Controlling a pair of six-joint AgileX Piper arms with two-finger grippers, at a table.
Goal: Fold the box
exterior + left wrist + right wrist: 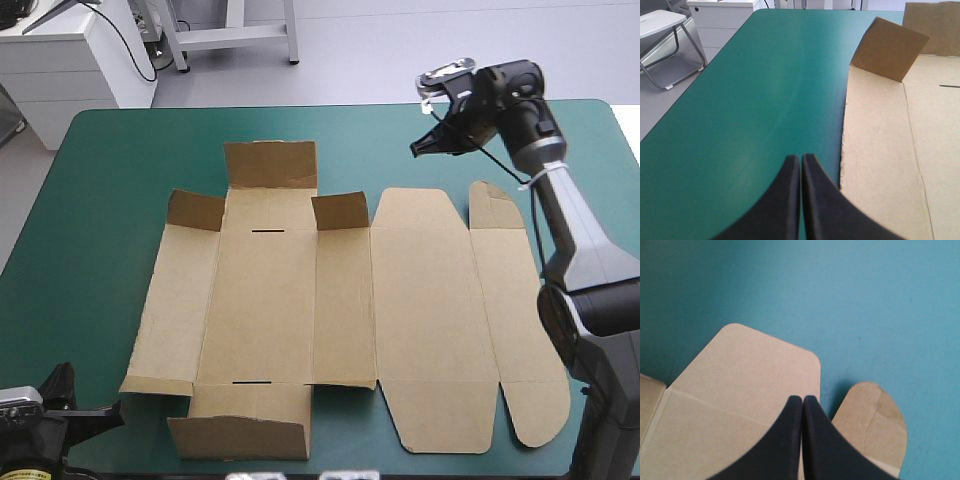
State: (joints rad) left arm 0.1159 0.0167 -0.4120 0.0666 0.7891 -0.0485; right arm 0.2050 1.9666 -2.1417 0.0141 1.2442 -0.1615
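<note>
Nearest me, at the table's near-left corner, my left gripper has its black fingers pressed together on nothing, tips just beside the left side panel of the box. The box lies open as a cut brown sheet across the middle of the teal-green cover, mostly flat. Its near flap stands partly raised, and farther on the far flap and 2 small corner flaps are tilted up too. To the right the lid panel and its rounded tabs lie flat. Beyond, my right gripper hangs raised over the lid's far edge, fingers likewise closed and empty. I judge the board light and stiff, bending only at its creases, and likely to skate on the cover. Flat edges offer little to pinch, so I'd take a raised flap by its free edge while the other arm pins the base.
</note>
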